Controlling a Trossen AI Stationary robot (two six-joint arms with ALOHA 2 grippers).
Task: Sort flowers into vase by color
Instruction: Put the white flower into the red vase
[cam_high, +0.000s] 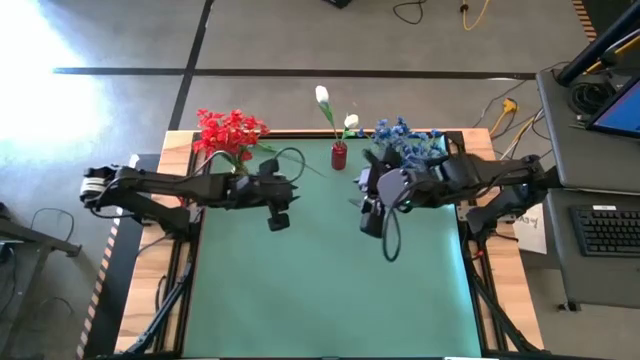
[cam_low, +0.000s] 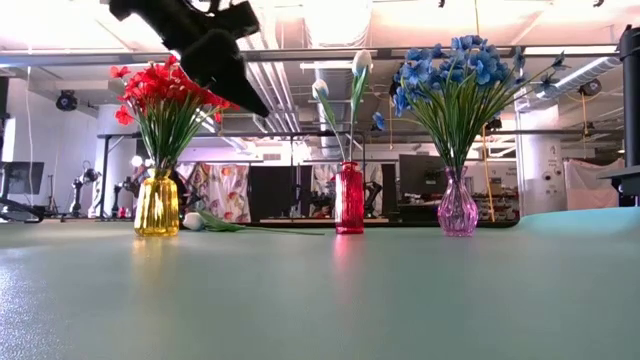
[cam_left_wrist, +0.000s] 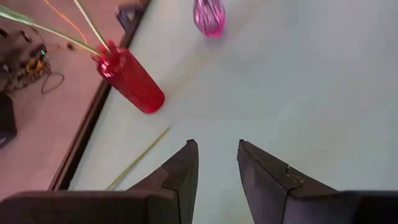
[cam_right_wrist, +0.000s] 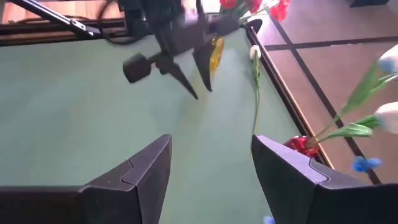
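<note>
Red blooms (cam_high: 230, 130) stand in a yellow vase (cam_low: 157, 205) at the table's far left. Two white tulips (cam_high: 322, 96) stand in a small red vase (cam_high: 339, 156) at the far middle. Blue sprays (cam_high: 405, 138) fill a purple vase (cam_low: 457, 208) at the far right. One white tulip (cam_low: 196, 222) lies flat on the table between the yellow and red vases, its stem (cam_right_wrist: 255, 93) along the far edge. My left gripper (cam_high: 295, 190) hovers open above the table, near that stem (cam_left_wrist: 140, 158). My right gripper (cam_high: 360, 195) hovers open, facing the left one.
The green mat (cam_high: 330, 280) spreads bare toward the near edge. Its dark frame (cam_left_wrist: 87, 130) runs just behind the vases. Cables (cam_high: 500, 105) lie on the floor beyond the table, and a desk with a keyboard (cam_high: 605, 230) stands at the right.
</note>
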